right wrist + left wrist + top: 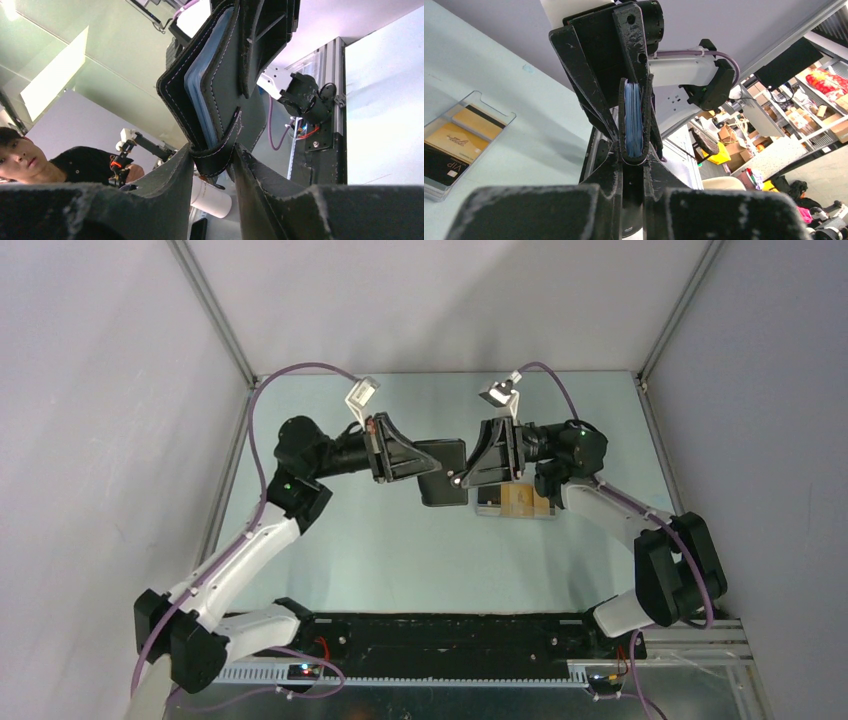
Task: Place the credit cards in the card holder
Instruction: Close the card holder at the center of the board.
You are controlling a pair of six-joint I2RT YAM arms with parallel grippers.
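The pale green surface (400,550) lies between plain grey walls (100,440), and both my arms reach out over its middle from the near edge. My right arm (610,505) bends across the right half, and its wrist hides the far edge of the tray from above.

The card holder (443,472) is up in the air between my two ends, off the surface. My left end effector (422,462) is pressed on it from the left. Seen from that wrist, the fingers (614,175) pinch the folded edge, and the holder (634,122) stands edge-on with its blue lining showing. My right end effector (462,478) grips it from the right. From that wrist the holder (220,95) gapes a little, and its black strap is clamped between my fingers (170,175).

The clear tray (487,508) rests flat on the surface just beside and below the holder. The credit cards (459,142) lie stacked in it, orange ones with black stripes and a dark one nearest.

A person (20,155) shows beyond the surface.
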